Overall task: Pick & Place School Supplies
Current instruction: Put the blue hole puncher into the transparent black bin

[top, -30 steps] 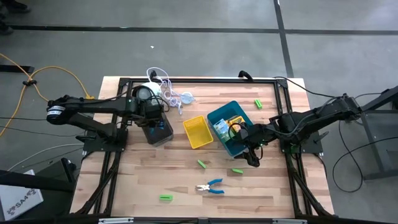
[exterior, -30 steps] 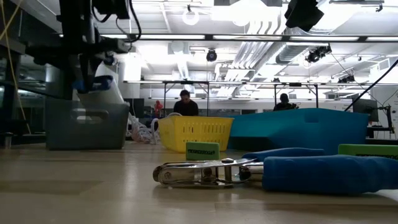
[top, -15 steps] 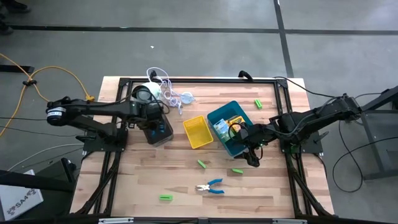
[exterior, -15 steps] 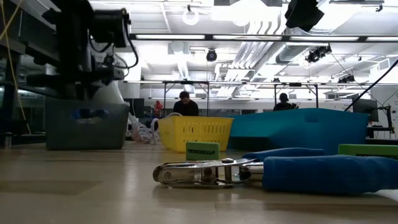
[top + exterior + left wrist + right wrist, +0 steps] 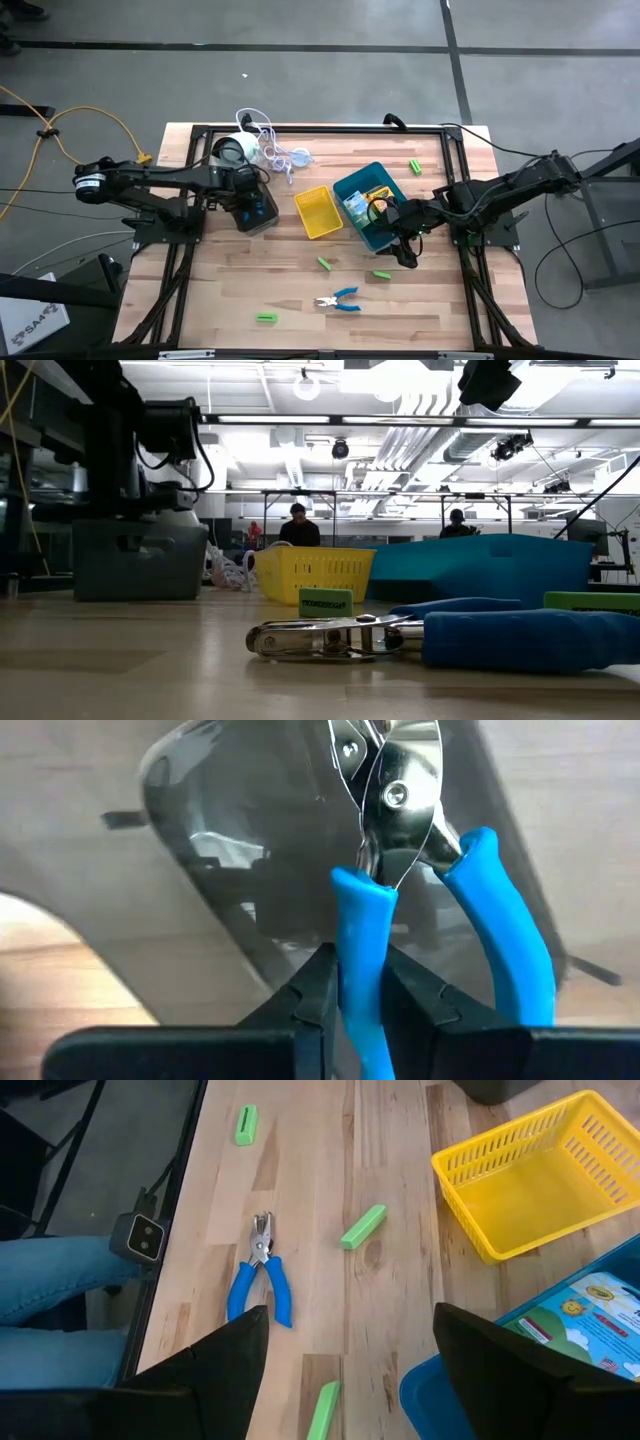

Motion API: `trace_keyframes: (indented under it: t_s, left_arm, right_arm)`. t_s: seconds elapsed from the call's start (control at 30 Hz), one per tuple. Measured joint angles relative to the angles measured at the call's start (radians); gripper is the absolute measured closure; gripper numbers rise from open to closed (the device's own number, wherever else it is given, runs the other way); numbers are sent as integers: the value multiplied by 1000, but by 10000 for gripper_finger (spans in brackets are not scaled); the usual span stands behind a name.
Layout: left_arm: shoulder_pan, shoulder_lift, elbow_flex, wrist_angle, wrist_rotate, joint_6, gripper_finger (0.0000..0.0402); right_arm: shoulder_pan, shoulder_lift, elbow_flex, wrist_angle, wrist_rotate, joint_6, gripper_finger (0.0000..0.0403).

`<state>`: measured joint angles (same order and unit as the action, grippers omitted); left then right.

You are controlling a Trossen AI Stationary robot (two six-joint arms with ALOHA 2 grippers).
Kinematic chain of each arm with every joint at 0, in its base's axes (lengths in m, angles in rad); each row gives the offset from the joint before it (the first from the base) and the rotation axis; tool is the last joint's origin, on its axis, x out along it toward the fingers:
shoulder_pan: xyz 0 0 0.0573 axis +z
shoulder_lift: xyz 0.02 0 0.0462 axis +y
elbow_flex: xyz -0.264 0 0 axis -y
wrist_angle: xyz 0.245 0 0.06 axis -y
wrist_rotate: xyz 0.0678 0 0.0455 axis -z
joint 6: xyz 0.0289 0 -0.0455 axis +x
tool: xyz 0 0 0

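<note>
1. Lower now than a second ago, the left gripper (image 5: 250,203) has come down over the grey tray (image 5: 256,212); at table height the blue it carried above the tray's rim has dropped out of sight behind the wall.
2. Its fingers (image 5: 318,988) pinch one blue handle of the held pliers (image 5: 400,910), whose metal nose points down into the grey tray.
3. The right gripper (image 5: 408,250) has not moved: it hangs at the near corner of the blue tray (image 5: 372,240), fingers (image 5: 235,1355) spread wide and holding nothing.
4. A second pair of blue-handled pliers (image 5: 338,300) lies on the table near its front edge, close before the low camera.
5. Green blocks lie loose: one (image 5: 325,264) in front of the yellow tray (image 5: 318,212), one (image 5: 381,274) by the right gripper, one (image 5: 265,318) near the front edge, one (image 5: 415,166) at the far right.
6. Printed packs (image 5: 358,203) sit inside the blue tray.
7. The white round device (image 5: 231,149) with its cord rests behind the grey tray.
</note>
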<state>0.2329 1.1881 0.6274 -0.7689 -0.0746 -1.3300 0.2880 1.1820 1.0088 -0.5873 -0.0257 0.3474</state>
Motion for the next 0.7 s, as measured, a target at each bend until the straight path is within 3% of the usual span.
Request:
trace_keyframes:
  t_s: [0.7]
  left_arm:
    - [0,0,-9,11,22,21,348]
  right_arm:
    - [0,0,0,0,0,22,127]
